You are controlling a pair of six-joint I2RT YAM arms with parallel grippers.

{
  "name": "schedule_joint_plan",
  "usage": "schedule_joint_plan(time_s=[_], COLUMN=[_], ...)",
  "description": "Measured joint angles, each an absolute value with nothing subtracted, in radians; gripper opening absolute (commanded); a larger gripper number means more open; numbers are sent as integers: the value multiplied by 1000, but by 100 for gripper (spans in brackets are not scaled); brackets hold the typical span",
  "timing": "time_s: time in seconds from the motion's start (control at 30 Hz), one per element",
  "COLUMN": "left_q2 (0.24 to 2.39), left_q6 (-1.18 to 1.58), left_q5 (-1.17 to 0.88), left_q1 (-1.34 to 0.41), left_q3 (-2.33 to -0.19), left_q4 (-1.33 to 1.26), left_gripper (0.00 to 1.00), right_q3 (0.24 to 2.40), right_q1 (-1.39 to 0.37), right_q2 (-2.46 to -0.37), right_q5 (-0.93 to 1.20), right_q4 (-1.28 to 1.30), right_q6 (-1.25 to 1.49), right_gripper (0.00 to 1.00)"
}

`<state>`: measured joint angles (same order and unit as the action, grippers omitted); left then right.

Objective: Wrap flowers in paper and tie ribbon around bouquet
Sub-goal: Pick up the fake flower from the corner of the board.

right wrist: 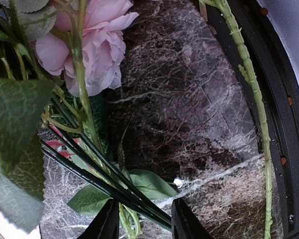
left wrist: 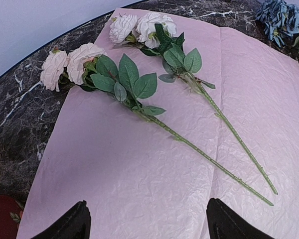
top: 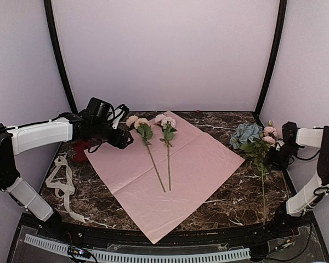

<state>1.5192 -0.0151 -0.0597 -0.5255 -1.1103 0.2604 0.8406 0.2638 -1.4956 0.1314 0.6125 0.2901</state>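
While two rose stems (left wrist: 127, 82) lie side by side on the paper (top: 203, 164), heads toward the far wall and cut ends toward the arms, a third bunch (top: 259, 145) with a dusty-blue bloom (top: 245, 133) lies off the sheet, on the right part of the desk (top: 230, 200). The paper is spread flat, pink face up, turned like a diamond with one corner at the near edge. The ribbon (top: 63, 183) lies in loose loops on the left of the desk, clear of the sheet, and a red cup (top: 79, 150) stands by the paper's left corner. The desk is dark brown marble with white veins and a black rim; pale lilac walls and two black poles close it in. The left hand (left wrist: 147, 226) hovers over the paper's far left edge, near the rose heads, its fingers spread wide with nothing between them. The right hand (right wrist: 142, 221) is at the third bunch: its fingertips flank thin dark stems below a pink rose (right wrist: 89, 50), but I cannot tell whether they pinch them.
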Motion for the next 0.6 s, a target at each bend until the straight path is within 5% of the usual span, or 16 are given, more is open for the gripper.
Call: schedule_joint_plan(time_s=[0.3,0.6], left_q2=[1519,1519], left_q6=[-15,-15], left_q5=[-63,-63], left_q1=[-525,-525], left_q3=[-1110,-1110], left_q4=[261,261], left_gripper=[83,83], right_q3=[833,809], right_q1=[264,263], right_q2=[-1486,-1521], right_q5=[134,170], right_q4=[619,588], right_q6=[305,288], right_gripper=[35,8])
